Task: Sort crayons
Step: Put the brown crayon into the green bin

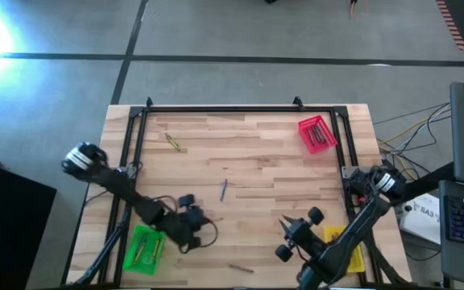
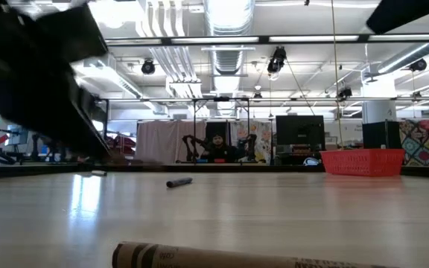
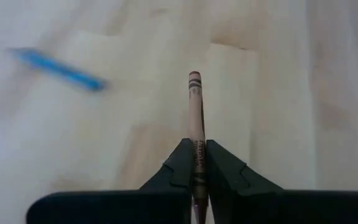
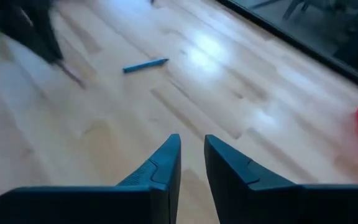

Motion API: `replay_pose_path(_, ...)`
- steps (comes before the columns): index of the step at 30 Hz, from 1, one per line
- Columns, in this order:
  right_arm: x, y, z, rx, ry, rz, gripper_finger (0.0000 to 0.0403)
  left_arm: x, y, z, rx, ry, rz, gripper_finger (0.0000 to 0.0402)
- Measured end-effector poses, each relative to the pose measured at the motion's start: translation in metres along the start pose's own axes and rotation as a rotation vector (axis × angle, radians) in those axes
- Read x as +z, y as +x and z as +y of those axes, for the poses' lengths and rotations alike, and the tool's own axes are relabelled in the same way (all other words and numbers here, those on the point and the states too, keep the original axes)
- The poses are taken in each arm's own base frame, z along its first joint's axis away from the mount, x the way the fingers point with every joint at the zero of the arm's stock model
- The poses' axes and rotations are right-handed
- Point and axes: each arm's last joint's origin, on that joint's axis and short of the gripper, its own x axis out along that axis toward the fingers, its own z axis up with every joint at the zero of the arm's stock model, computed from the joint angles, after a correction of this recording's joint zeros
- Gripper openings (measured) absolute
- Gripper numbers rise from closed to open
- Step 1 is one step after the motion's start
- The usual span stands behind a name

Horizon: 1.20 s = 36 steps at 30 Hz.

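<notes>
My left gripper (image 1: 202, 217) is at the near left of the table, beside the green tray (image 1: 145, 248), and is shut on a brown crayon (image 3: 195, 106). A blue crayon (image 1: 223, 190) lies flat on the table's middle; it also shows in the left wrist view (image 3: 61, 70) and the right wrist view (image 4: 145, 65). A yellowish crayon (image 1: 172, 142) lies at the far left. Another brown crayon (image 1: 242, 268) lies at the near edge, close up in the low view (image 2: 237, 257). My right gripper (image 4: 192, 155) is open and empty at the near right (image 1: 288, 235). My left gripper pinches the brown crayon's back part (image 3: 196, 149) between its two fingers. The crayon lies along the fingers, and its wrapped free end (image 3: 194, 78) sticks out well past the fingertips. I cannot tell whether that end touches the table.
A red tray (image 1: 316, 134) stands at the far right and shows in the low view (image 2: 362, 160). A yellow tray (image 1: 334, 234) lies at the near right, partly under my right arm. A black frame runs along the table's far and side edges (image 1: 216, 110).
</notes>
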Motion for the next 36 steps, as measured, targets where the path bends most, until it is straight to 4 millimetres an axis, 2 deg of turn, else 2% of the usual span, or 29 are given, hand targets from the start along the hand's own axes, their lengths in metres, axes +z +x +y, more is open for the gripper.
replay_pose_path(3,0.008,0.013,0.0,-0.036,-0.024,0.008,0.0063,0.0,-0.04,-0.007,0.1,-0.033,0.073,0.0002)
replay_pose_path(7,0.018,0.029,0.0,-0.075,-0.003,0.03,0.0067,-0.004,-0.09,-0.026,0.11,-0.027,0.17,0.0002)
replay_pose_path(13,0.027,0.047,-0.002,-0.117,-0.007,0.131,0.0076,-0.022,-0.134,-0.051,0.129,-0.075,0.266,0.0002)
replay_pose_path(18,0.033,0.057,-0.002,-0.126,-0.017,0.172,0.0084,-0.041,-0.155,-0.066,0.139,-0.14,0.295,0.0002)
replay_pose_path(24,0.032,0.058,0.003,-0.084,-0.057,0.206,0.0098,-0.062,-0.174,-0.075,0.278,-0.218,0.378,0.0001)
replay_pose_path(30,0.029,0.056,0.003,-0.07,-0.081,0.276,0.0109,-0.076,-0.177,-0.082,0.4,-0.291,0.487,0.0005)
replay_pose_path(36,0.028,0.055,0.003,-0.063,-0.097,0.323,0.0109,-0.075,-0.177,-0.091,0.422,-0.291,0.518,0.0047)
